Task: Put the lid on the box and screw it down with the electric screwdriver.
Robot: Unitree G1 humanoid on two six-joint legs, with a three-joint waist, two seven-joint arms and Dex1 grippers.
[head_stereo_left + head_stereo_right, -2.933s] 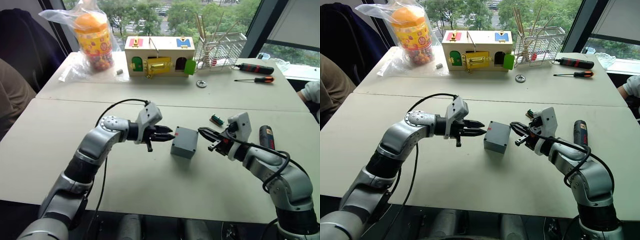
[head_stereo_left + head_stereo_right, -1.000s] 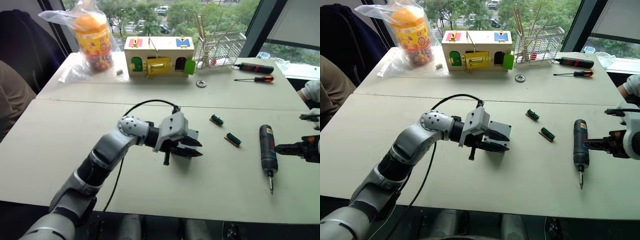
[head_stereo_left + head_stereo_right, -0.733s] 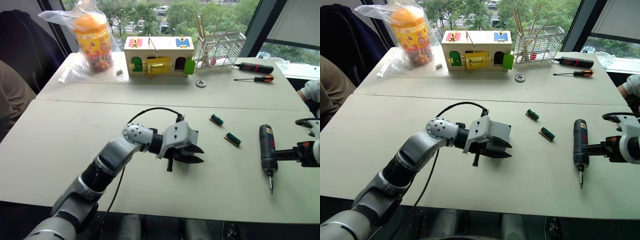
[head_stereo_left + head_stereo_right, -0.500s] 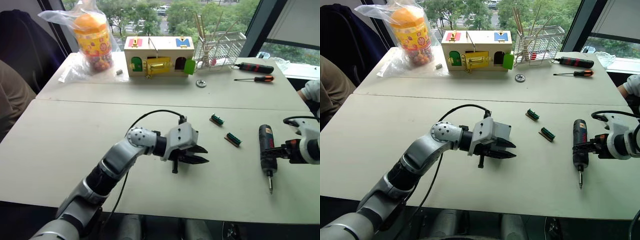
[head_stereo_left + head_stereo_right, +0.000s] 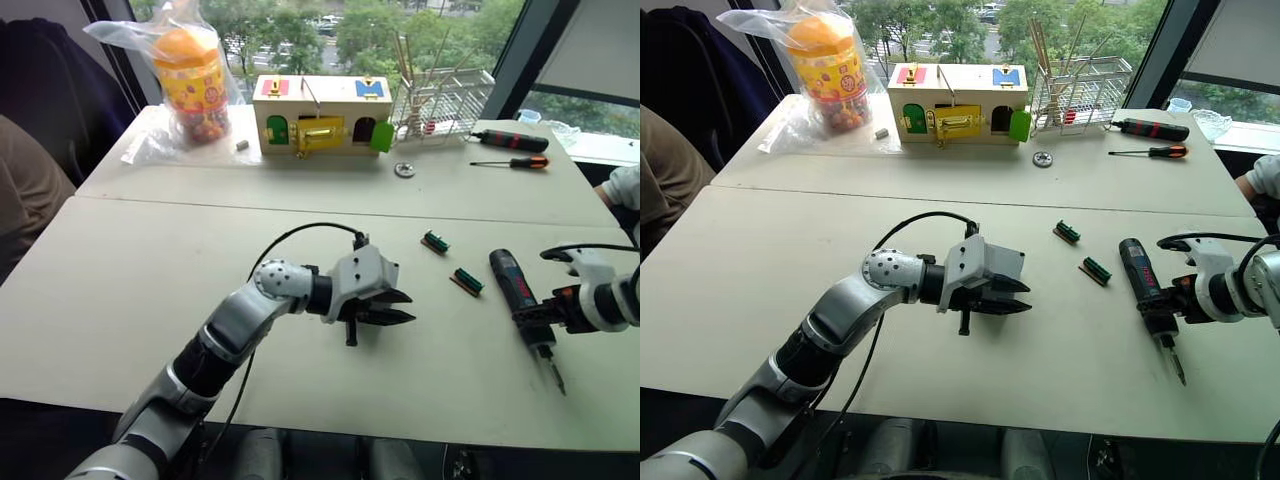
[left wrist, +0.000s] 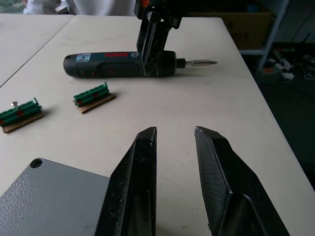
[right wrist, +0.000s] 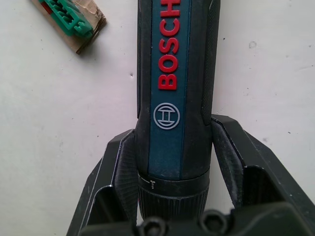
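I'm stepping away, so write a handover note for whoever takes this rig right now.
Right gripper: shut on the electric screwdriver, gripping near the bit end; the tool is tilted, bit pointing toward the near table edge.
Left gripper: open, holding nothing, hovering over the middle of the table beside the box, whose grey top with a corner hole shows in the left wrist view.
Done: screwdriver gripped.
Cannot tell: whether that grey top is the lid.
Left: confirm the lid is seated, bring the bit to the corner holes, drive the screws.
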